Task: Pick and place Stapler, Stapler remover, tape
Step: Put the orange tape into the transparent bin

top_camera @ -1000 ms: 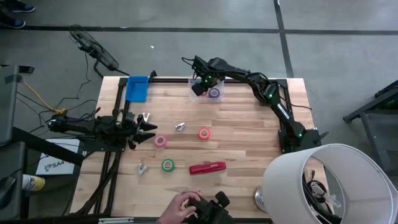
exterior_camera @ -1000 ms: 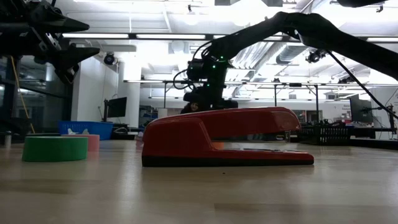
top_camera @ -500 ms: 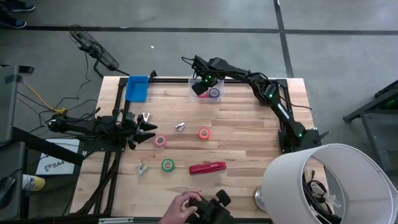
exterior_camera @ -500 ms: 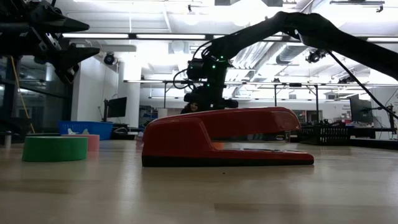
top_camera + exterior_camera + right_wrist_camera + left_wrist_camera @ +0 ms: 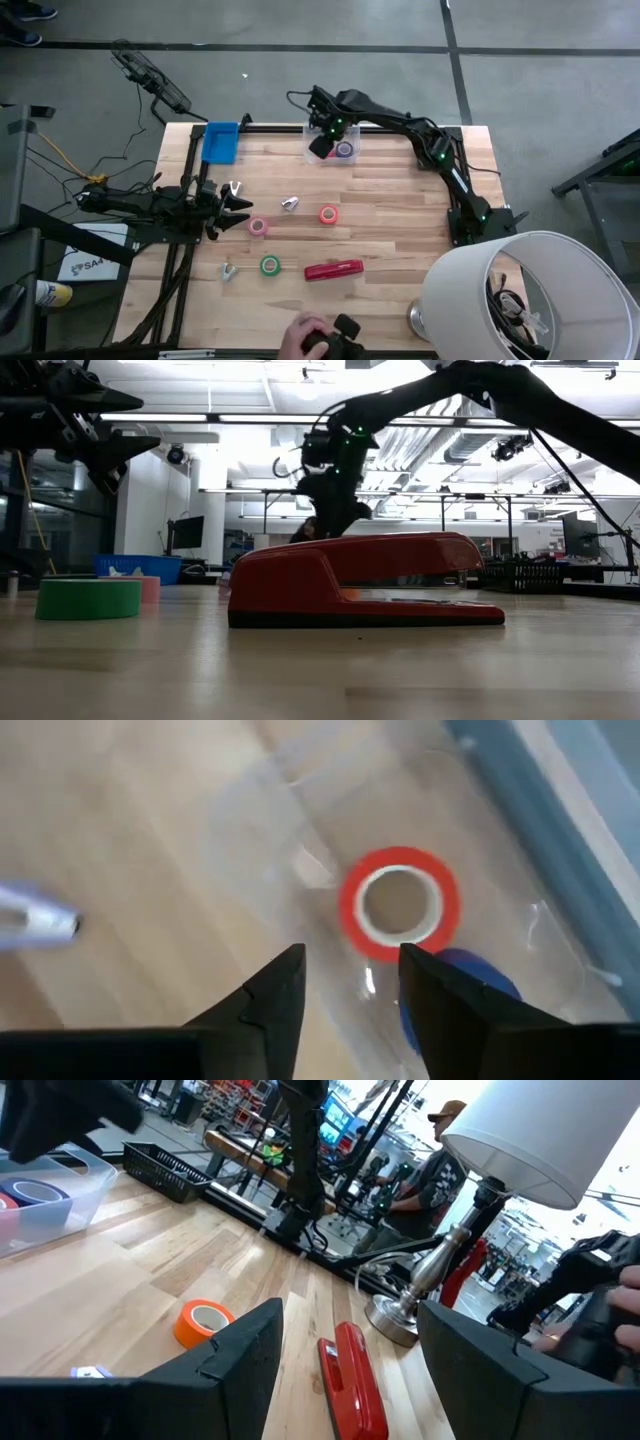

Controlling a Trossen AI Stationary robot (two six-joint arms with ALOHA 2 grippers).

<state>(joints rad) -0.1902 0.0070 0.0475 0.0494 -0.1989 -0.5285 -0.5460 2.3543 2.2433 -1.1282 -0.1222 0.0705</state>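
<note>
The red stapler lies flat near the table's front edge, with a green tape roll to its left. Pink tape and red tape lie mid-table, near silvery stapler removers. My right gripper hangs open above the clear container at the far edge, pointing steeply down. Below it in the container lie a red tape roll and a purple one. My left gripper waits open and level at the table's left edge.
A blue box stands at the far left corner. A white-shaded lamp stands at the near right corner. A person's hand holds a dark object at the table's near edge. A third stapler remover lies just beyond my left gripper.
My right gripper has risen from the container at the far edge and rolled a little about its own axis. The person's hand at the near edge has drawn back somewhat.
</note>
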